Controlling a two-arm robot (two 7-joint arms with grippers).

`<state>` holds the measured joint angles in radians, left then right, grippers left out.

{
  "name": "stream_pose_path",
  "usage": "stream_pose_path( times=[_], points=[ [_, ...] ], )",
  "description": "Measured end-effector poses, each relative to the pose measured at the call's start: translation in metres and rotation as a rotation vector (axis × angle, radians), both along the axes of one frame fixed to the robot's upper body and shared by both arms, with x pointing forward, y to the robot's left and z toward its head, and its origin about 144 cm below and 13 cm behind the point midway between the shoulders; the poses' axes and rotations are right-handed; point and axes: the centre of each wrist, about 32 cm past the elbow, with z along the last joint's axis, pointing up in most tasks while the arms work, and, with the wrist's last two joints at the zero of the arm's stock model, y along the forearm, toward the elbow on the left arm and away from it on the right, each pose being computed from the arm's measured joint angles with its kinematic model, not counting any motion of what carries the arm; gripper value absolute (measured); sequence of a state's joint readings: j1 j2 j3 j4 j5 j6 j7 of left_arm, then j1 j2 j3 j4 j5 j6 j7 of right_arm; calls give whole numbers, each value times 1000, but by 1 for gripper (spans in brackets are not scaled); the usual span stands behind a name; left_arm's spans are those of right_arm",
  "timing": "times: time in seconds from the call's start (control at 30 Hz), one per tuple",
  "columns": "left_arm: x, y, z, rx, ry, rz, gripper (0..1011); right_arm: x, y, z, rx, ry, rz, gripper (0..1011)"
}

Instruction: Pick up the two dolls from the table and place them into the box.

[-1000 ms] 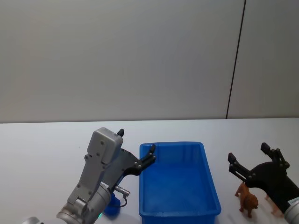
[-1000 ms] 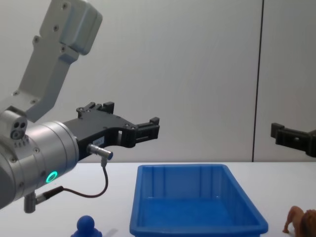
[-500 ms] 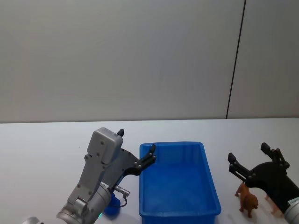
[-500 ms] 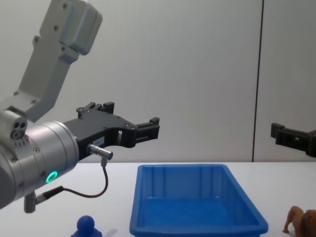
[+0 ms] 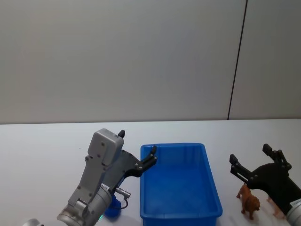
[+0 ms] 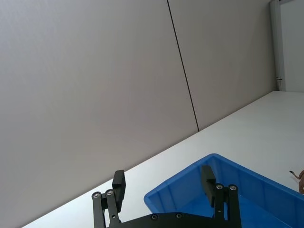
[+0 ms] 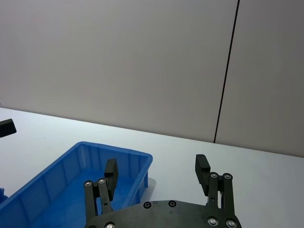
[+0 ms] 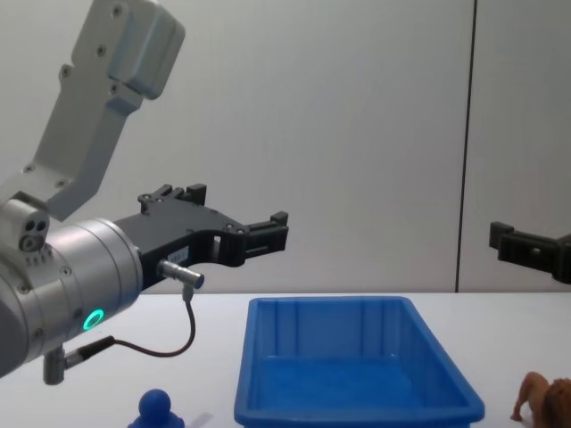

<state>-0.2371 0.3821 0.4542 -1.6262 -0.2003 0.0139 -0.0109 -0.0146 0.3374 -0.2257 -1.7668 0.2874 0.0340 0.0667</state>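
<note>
While nothing is changing, left end effector [image 6: 163, 183] and right end effector [image 7: 156, 167] are idling open above blue doll [image 8: 159, 408] and lion doll [image 5: 248, 202], box [image 5: 181, 145] between them staying empty.

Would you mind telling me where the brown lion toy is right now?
The lion toy stands on the table at the robot's right in the head view, a short gap to the right of the blue box and beneath the open right gripper.
</note>
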Motion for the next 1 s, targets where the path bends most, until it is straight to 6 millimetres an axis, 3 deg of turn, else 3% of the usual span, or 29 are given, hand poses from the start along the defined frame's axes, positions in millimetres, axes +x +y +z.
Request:
stream_pose_path(
  times=[1.0],
  points=[
    [0, 0, 0, 0, 0, 0, 1002, 7, -19, -3, -18, 131, -156, 1001]
  ],
)
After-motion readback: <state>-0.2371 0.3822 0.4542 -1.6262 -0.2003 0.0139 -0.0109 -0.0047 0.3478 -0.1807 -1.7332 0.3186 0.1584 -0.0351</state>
